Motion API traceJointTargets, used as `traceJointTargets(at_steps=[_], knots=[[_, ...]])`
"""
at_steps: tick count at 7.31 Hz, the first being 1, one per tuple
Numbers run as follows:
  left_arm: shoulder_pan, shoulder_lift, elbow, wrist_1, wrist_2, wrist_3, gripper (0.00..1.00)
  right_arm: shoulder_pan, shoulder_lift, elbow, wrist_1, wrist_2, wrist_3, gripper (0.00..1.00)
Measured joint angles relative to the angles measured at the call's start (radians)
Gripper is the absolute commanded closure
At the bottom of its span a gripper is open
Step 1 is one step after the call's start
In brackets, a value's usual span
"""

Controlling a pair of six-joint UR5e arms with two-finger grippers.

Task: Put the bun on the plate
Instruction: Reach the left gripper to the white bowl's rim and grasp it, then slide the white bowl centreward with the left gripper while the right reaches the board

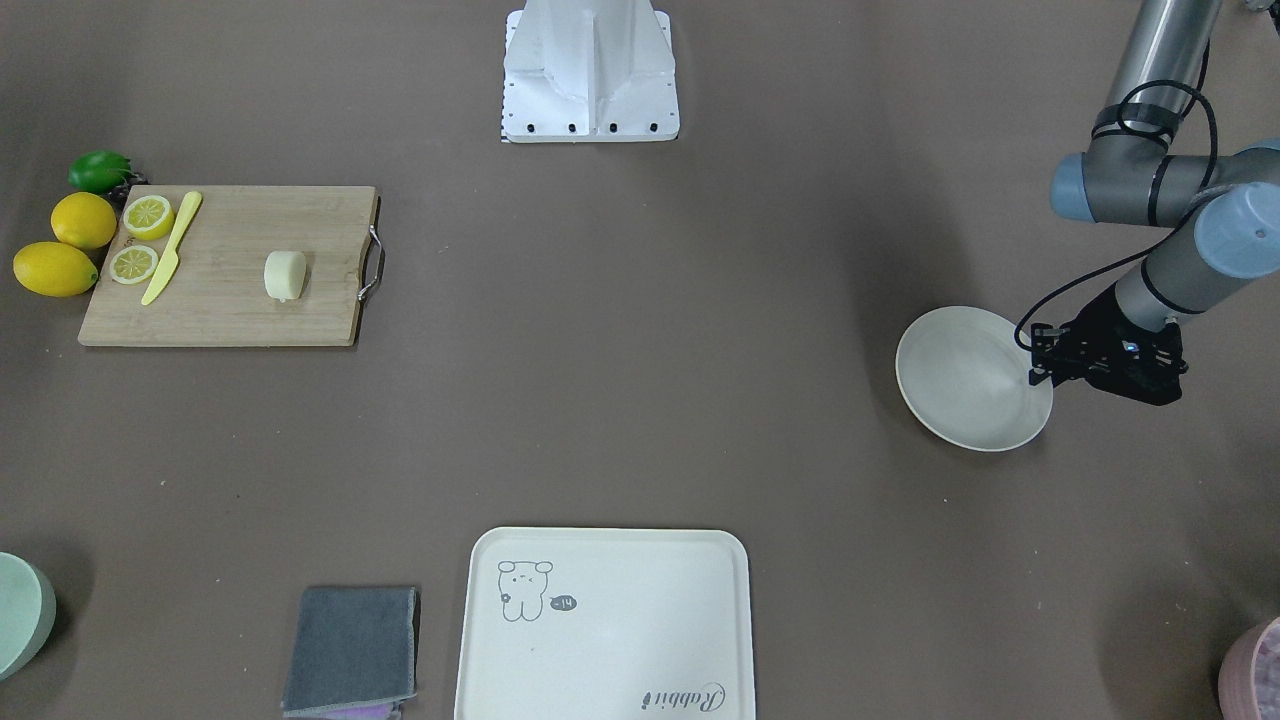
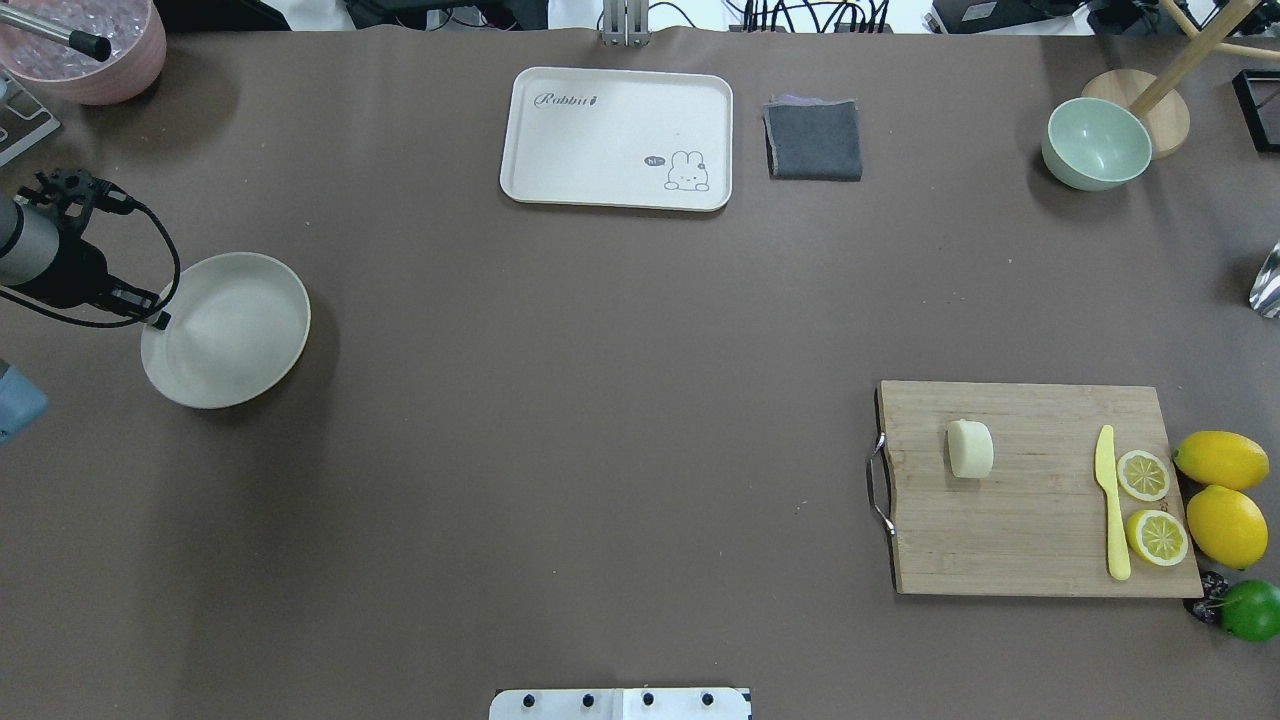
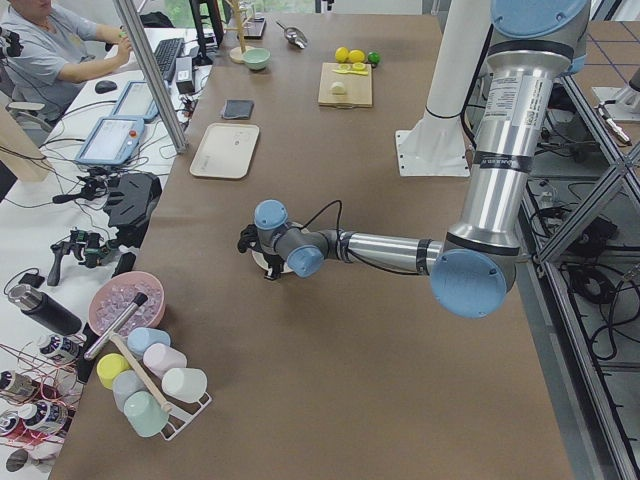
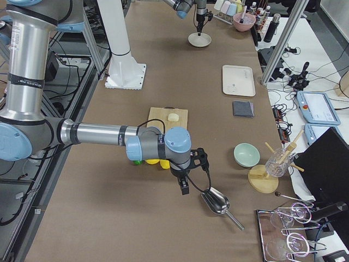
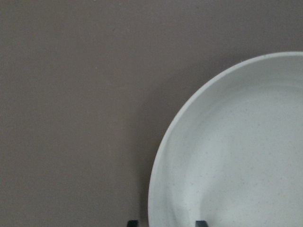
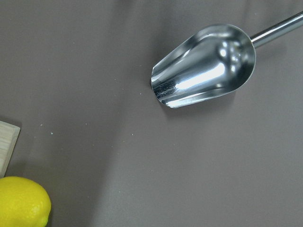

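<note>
The bun (image 2: 970, 448), a pale cream stub, lies on the wooden cutting board (image 2: 1040, 545) on the right side of the table, also seen in the front view (image 1: 285, 275). Far across, the off-white plate (image 2: 225, 330) rests on the table's left side. My left gripper (image 2: 160, 320) is at the plate's near-left rim. In the left wrist view its two fingertips (image 5: 201, 222) stand apart on either side of the plate's rim (image 5: 158, 189), closing. My right gripper (image 4: 185, 190) hovers beyond the lemons, beside a metal scoop (image 6: 203, 66); it is open.
On the board lie a yellow knife (image 2: 1110, 510) and two lemon halves (image 2: 1142, 475); whole lemons (image 2: 1222, 460) and a lime (image 2: 1252, 610) sit beside it. A cream tray (image 2: 615, 130), grey cloth (image 2: 813, 140), green bowl (image 2: 1095, 145) and pink bowl (image 2: 95, 50) line the far edge.
</note>
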Motion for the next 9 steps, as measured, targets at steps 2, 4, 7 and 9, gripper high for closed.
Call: traceJointTargets(at_steps=[2, 4, 7, 9], knots=[[-0.005, -0.008, -0.035, 0.008, -0.039, -0.047, 1.00, 0.000, 0.001, 0.012, 0.000, 0.020, 0.008, 0.00], [0.035, -0.035, -0.142, 0.015, -0.043, -0.274, 1.00, -0.033, 0.004, 0.079, -0.003, 0.067, 0.092, 0.00], [0.279, -0.188, -0.243, 0.058, 0.089, -0.666, 1.00, -0.236, 0.005, 0.258, -0.002, 0.077, 0.445, 0.00], [0.444, -0.353, -0.247, 0.195, 0.224, -0.788, 1.00, -0.405, 0.020, 0.354, 0.002, 0.055, 0.678, 0.00]])
